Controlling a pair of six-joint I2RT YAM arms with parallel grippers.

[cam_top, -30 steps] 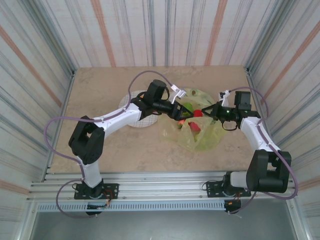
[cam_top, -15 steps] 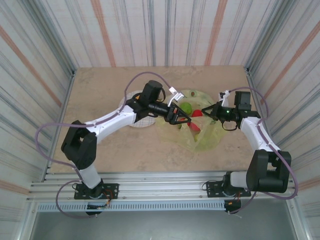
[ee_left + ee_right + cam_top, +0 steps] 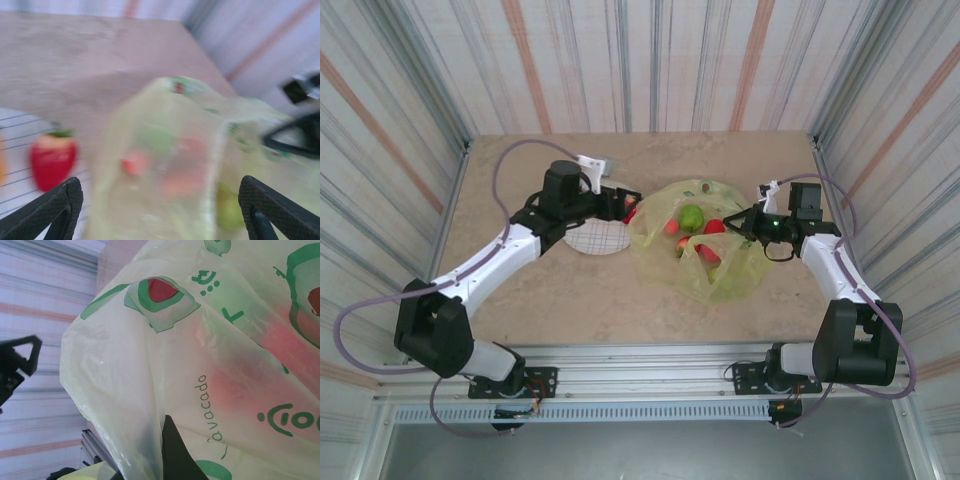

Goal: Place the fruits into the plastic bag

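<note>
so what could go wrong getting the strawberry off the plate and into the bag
1. The right tool pinches just a thin fold of the plastic bag; if it slips, the mouth may sag shut.
2. The strawberry lies on the plate close beside the bag, so the open left tool could nudge the bag or roll the strawberry away.

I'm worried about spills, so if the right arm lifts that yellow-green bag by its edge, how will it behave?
Probably floppy: the plastic bag creases and drapes where the right gripper pinches it. The fruits inside would likely slide together and sag the thin film.
</note>
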